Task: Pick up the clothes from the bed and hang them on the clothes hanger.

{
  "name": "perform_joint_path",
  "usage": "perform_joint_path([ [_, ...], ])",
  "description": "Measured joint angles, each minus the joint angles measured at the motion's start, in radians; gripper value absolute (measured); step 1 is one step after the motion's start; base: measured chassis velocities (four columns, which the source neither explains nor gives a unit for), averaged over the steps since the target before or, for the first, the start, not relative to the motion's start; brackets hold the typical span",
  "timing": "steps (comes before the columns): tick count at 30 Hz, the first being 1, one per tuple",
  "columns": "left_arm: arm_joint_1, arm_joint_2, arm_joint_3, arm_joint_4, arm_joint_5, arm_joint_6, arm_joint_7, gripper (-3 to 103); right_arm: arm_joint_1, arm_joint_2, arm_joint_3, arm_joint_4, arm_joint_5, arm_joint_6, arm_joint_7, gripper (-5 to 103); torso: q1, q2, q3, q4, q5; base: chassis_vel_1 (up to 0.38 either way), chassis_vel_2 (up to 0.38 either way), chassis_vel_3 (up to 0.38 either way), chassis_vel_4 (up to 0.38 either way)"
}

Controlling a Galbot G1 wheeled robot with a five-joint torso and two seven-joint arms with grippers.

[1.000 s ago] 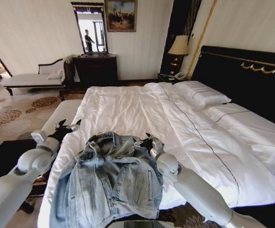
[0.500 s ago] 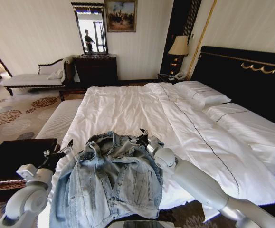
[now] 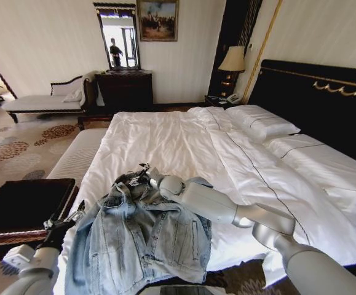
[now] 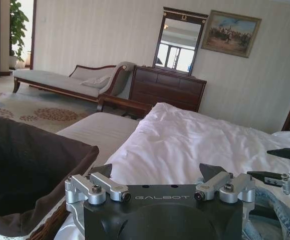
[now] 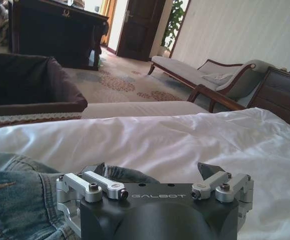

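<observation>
right tool at the jacket collar

the denim jacket [image 3: 144,236] lay spread on the near end of the bed [image 3: 178,141], hanging a bit over the edge. the right tool [image 3: 142,172] sat at its collar, fingers wide apart. the left tool [image 3: 64,220] hung off the bed's left side, also wide open, by a dark basket [image 3: 18,203].

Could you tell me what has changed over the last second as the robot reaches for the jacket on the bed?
The right gripper swung across the denim jacket from its right collar edge towards the robot's left, and now sits open at the collar's middle. The left gripper, also open, drew back off the bed to the jacket's left edge, beside the dark basket. Nothing was grasped. The jacket lies as before.
</observation>
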Motion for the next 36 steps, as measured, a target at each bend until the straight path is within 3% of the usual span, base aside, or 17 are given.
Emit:
perform_joint_path([
  [5, 0.013, -0.007, 0.006, -0.013, -0.004, -0.019, 0.007, 99, 0.074, 0.07, -0.097, -0.154, -0.079, 0.015, -0.055, 100, 0.0, 0.0, 0.0, -0.0003, 0.0002, 0.0, 0.0, 0.0, 0.0],
  [14, 0.012, -0.012, 0.028, -0.08, -0.008, -0.007, 0.007, 99, 0.114, 0.187, -0.16, -0.395, -0.15, 0.043, -0.121, 100, 0.0, 0.0, 0.0, 0.0003, 0.0003, 0.0, 0.0, 0.0, 0.0],
  [25, 0.025, -0.01, 0.038, -0.088, -0.013, -0.022, 0.012, 99, 0.145, 0.068, -0.168, -0.312, -0.125, 0.009, -0.127, 100, 0.0, 0.0, 0.0, -0.0006, 0.0005, 0.0, 0.0, 0.0, 0.0],
  [36, 0.006, -0.011, 0.032, -0.102, -0.014, -0.007, 0.006, 99, 0.161, 0.065, -0.227, -0.337, -0.208, 0.05, -0.18, 100, 0.0, 0.0, 0.0, 0.0, 0.0005, 0.0, 0.0, 0.0, 0.0],
])
